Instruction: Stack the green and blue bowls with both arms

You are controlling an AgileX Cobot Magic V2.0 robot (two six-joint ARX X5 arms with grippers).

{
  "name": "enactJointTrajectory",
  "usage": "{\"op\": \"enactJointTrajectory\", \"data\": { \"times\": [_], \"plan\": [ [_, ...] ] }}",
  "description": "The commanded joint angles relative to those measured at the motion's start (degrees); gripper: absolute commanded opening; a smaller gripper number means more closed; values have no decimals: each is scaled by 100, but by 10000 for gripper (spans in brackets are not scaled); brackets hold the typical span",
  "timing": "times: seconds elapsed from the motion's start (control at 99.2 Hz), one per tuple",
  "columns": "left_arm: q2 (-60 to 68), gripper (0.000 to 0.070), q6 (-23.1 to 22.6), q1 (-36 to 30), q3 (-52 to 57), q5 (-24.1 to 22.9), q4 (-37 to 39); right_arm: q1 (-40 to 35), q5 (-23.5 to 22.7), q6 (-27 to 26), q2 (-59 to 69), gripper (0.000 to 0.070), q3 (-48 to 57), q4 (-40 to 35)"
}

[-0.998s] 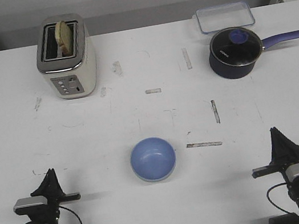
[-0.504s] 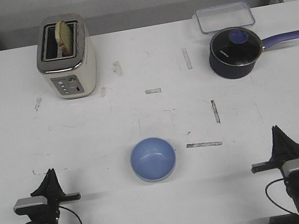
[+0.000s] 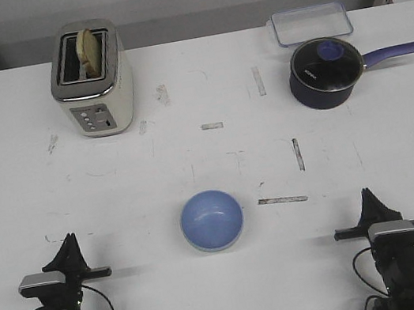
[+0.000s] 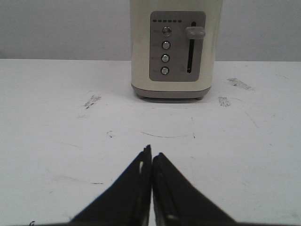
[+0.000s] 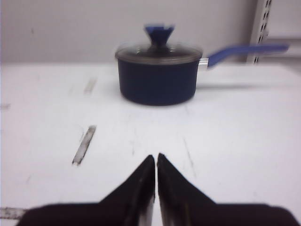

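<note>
Near the front-centre of the white table [image 3: 208, 163], blue bowl [image 3: 212, 218] upright, empty inside, with a paler rim of another bowl visible under its lower edge, so apparently already nested; green colour not clearly told. Between the two arms, closer to neither by much, well apart from both.

At front left, left gripper [image 3: 69, 245] low by the table edge, tip pointing away over the table. In the left wrist view, left gripper [image 4: 151, 157] with fingers [image 4: 134, 188] pressed together, only a hairline seam between them, nothing held. Straight ahead of it, cream toaster [image 4: 175, 49] with button panel and lever, well apart.

At front right, right gripper [image 3: 369, 199] low by the table edge, also pointing forward. In the right wrist view, right gripper [image 5: 156, 160] closed tip to tip, nothing between the fingers [image 5: 136, 186]. Ahead of it, dark navy saucepan [image 5: 157, 77] with glass lid and blue handle, slightly blurred, well apart.

At far left of table, toaster [image 3: 91, 79] with bread slice [image 3: 89, 51] standing in a slot. At far right, saucepan [image 3: 327, 72], handle pointing right; clear lidded container [image 3: 311, 23] just behind it. Scuffs and tape marks [image 3: 282, 199] scattered on the tabletop, one just right of the bowl.
</note>
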State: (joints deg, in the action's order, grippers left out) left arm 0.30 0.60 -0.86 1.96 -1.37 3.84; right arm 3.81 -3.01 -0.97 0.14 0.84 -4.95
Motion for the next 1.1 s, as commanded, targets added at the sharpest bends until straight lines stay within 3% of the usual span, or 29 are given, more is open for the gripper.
{"op": "enactJointTrajectory", "data": {
  "times": [0.0,1.089],
  "plan": [
    [-11,1,7,11,-125,-9,74,-33,7,-90,-7,0,-13,109],
    [-11,1,7,11,-125,-9,72,-46,4,-50,-7,0,-13,197]
  ]
}}
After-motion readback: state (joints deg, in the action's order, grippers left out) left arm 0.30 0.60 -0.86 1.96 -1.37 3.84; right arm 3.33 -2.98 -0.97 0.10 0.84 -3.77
